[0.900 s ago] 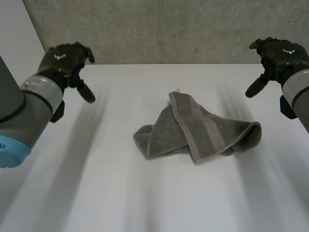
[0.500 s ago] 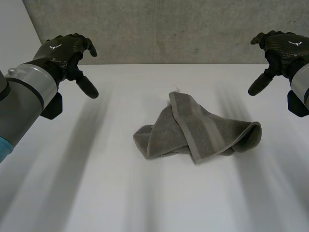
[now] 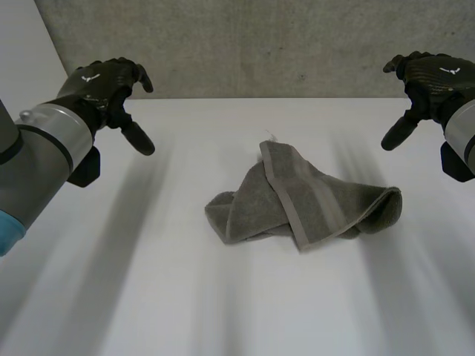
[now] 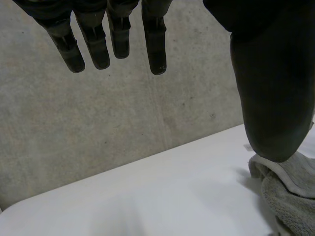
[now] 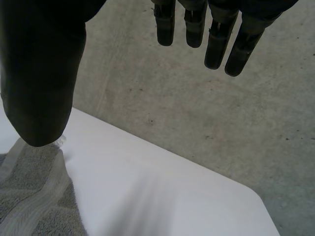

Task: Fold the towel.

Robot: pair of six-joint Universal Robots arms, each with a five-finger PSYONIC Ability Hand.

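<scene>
I'm hovering left hand (image 3: 100, 85) and right hand (image 3: 427, 78), both spread and empty, far-left and far-right of crumpled towel (image 3: 326, 204); probably best pinching banded hem (image 3: 285, 196) corners, flattening first.

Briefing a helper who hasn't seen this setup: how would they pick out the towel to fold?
Start at the white table before the concrete wall. Near its middle, between the left hand and the right hand, lies the towel. It is a crumpled grey heap with a paler band along its upper fold, unlike the hard black hands.

Bright, even light on the white table (image 3: 237, 311); soft shadow beneath the towel (image 3: 312, 200).
</scene>
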